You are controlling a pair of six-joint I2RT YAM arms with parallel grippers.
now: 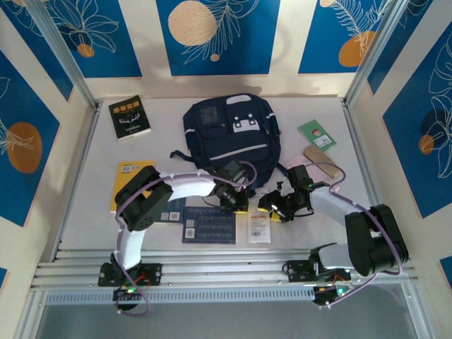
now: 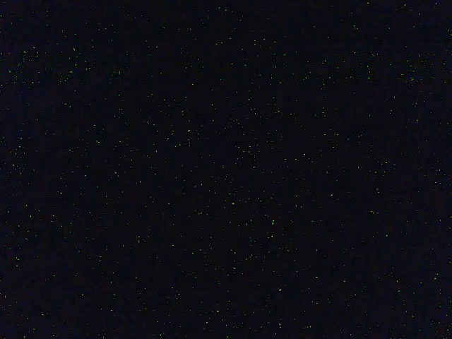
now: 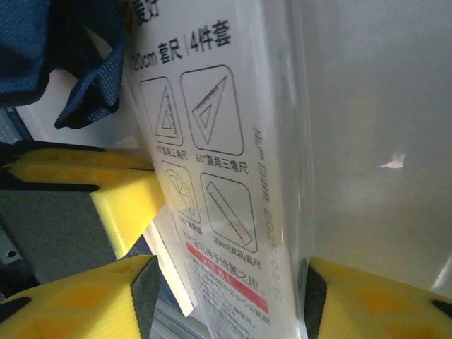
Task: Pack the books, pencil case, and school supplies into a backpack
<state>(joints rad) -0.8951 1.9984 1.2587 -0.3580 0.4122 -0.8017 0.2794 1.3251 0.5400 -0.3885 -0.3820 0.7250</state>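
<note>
The navy backpack (image 1: 229, 134) lies at the back centre of the table. My left gripper (image 1: 236, 198) sits shut at its near edge, and what it touches is hidden; the left wrist view is black. A flat white packet with red print (image 1: 259, 227) lies in front of the backpack. My right gripper (image 1: 272, 207) is at its far end. In the right wrist view the packet (image 3: 233, 212) runs between the open gripper (image 3: 226, 286), with a gap at the left finger (image 3: 85, 296). The pink pencil case (image 1: 322, 169), tan block (image 1: 313, 153) and green booklet (image 1: 317, 133) lie right. Books: black (image 1: 129, 117), yellow (image 1: 133, 176), dark blue (image 1: 209, 224).
Metal frame posts and patterned blue walls close in the table on the left, back and right. The rail (image 1: 226, 272) with both arm bases runs along the near edge. A backpack flap (image 3: 85, 78) hangs beside the packet in the right wrist view.
</note>
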